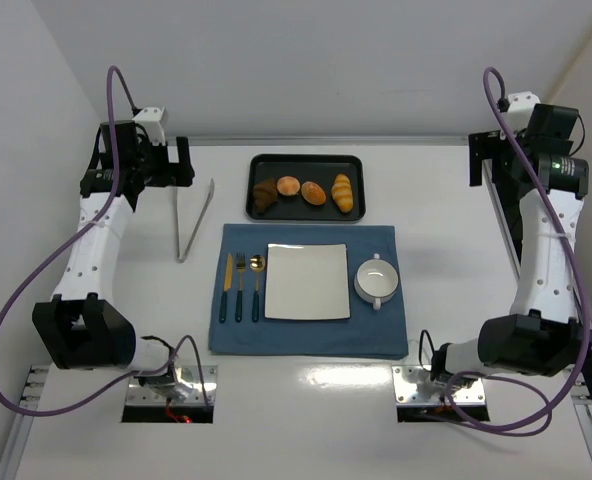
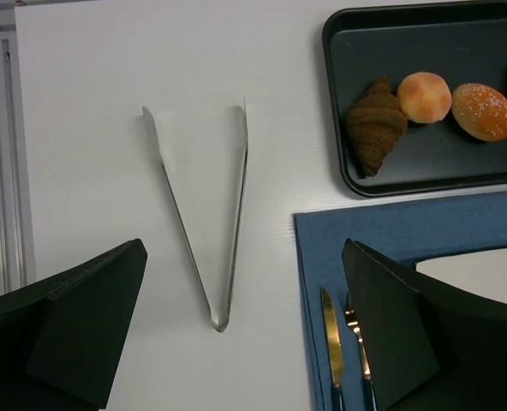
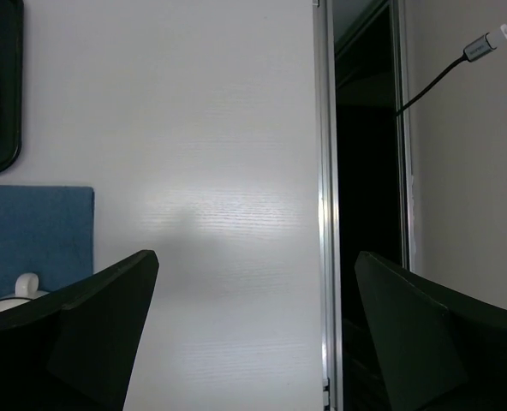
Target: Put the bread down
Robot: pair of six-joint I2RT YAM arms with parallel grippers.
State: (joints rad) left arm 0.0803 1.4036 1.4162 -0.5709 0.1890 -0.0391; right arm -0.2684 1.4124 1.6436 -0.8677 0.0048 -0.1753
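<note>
- Left gripper point(image 2: 244, 244) hangs over the far left part of the tabletop point(image 1: 456, 220), its fingers spread wide with nothing between them. The right gripper point(image 3: 256, 257) is at the far right edge, also spread wide and holding nothing.
- A blue mat point(image 1: 306, 340) lies in the middle of the tabletop, toward the near edge.
- A black tray point(image 1: 306, 158) sits just beyond the far edge of the mat.
- A white square plate point(image 1: 307, 281) is at the centre of the mat.
- Metal tongs point(image 1: 193, 220) lie on the bare tabletop left of the tray, open ends toward the far edge.
- A white bowl point(image 1: 377, 280) stands near the right edge of the mat.
- A knife point(image 1: 228, 285), fork point(image 1: 240, 285) and spoon point(image 1: 257, 280) lie along the left edge of the mat.
- The bread point(image 1: 314, 193) lies in the tray, right of its middle, between a paler bun point(image 1: 289, 186) and a yellow ridged roll point(image 1: 342, 192) by the right edge of the tray.
- A dark croissant point(image 1: 265, 195) is by the left edge of the tray.
</note>
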